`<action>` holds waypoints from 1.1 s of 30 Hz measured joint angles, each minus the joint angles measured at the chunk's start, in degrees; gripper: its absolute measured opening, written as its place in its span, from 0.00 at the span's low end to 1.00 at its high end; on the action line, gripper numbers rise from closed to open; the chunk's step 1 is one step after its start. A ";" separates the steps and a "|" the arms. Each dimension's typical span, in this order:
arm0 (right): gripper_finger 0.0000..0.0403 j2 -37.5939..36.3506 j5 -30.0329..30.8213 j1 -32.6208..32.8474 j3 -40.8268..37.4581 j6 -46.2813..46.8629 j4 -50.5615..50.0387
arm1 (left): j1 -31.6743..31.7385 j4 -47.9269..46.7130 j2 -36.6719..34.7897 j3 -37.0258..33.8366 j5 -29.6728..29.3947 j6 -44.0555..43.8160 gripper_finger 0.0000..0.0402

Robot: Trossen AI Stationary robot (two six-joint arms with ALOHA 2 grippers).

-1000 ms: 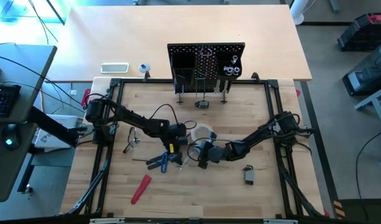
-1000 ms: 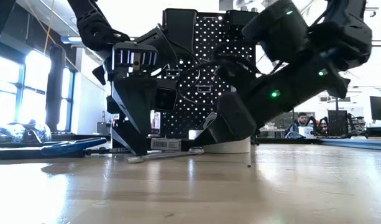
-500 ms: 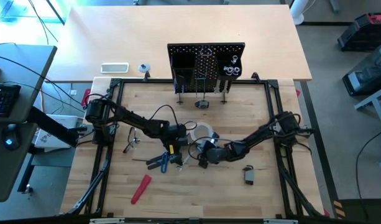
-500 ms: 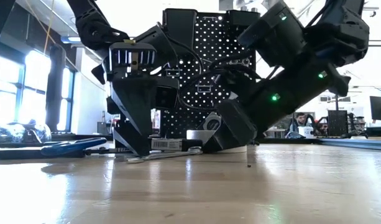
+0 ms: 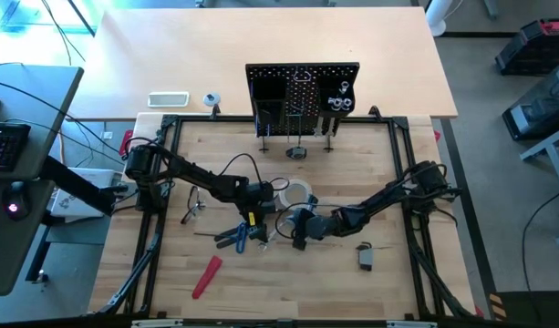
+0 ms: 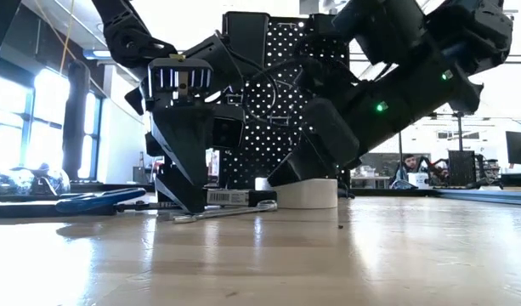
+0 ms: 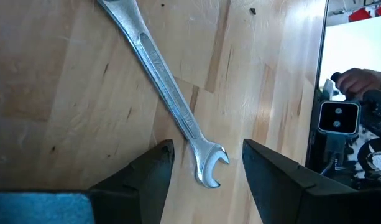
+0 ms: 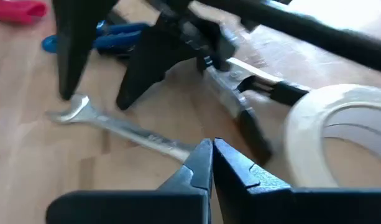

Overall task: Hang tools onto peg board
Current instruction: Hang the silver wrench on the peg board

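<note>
Wrench (image 7: pixel 168 93) head btwn open left gripper (image 7: pixel 206 168) fingers (flat).

High view evenly lit, sharp, tabletop (image 5: pixel 288 273) pale with only soft shadows under the arms. Low view strongly backlit: windows (image 6: pixel 22 110) at left blow out, arms and peg board (image 6: pixel 281 102) read as near silhouettes, foreground wood blurred with broad glare. Left wrist view crisp; wrench (image 7: pixel 168 93) shows specular shine. Right wrist view soft, white tape roll (image 8: pixel 339 130) overexposed and blurred.
</note>
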 joint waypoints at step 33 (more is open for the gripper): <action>0.07 -0.04 -6.57 -2.61 0.09 4.94 -5.95 | 0.00 -0.03 0.02 -0.04 0.02 0.62 0.47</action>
